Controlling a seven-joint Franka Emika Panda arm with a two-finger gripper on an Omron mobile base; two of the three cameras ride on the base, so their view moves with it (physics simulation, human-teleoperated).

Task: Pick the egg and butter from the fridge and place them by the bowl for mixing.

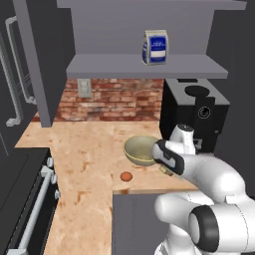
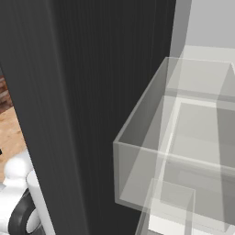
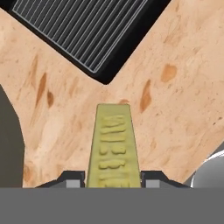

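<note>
- In the hand view I see the butter (image 3: 113, 146), a flat pale yellow block with raised marks on its top, standing between the two dark finger tips of the gripper (image 3: 113, 180). The fingers are pressed against its two long sides, so the gripper is pinching the butter.
- Under the butter in this view is the wooden counter (image 3: 175, 109). I cannot tell if the block touches the wood or is held just above it.
- Toward the top of the hand view there is a black appliance with a ribbed grille (image 3: 83, 30), whose corner points toward the butter.
- In the left base view the white arm reaches forward and down over the counter (image 1: 84, 149), and its wrist is just beside the right side of the bowl (image 1: 139, 149). The fingers themselves are hidden behind the arm there.
- The bowl is olive-beige and stands on the counter, in front of a black coffee machine (image 1: 195, 112).
- The egg (image 1: 126, 176) lies on the counter near the bowl, in front of it and a little to the left, not touching it.
- On the grey shelf above stands a blue and white carton (image 1: 155, 47).
- In the right base view I see the dark wall of the fridge (image 2: 92, 101) very close, and beside it a clear drawer (image 2: 183, 151) of its white interior.
</note>
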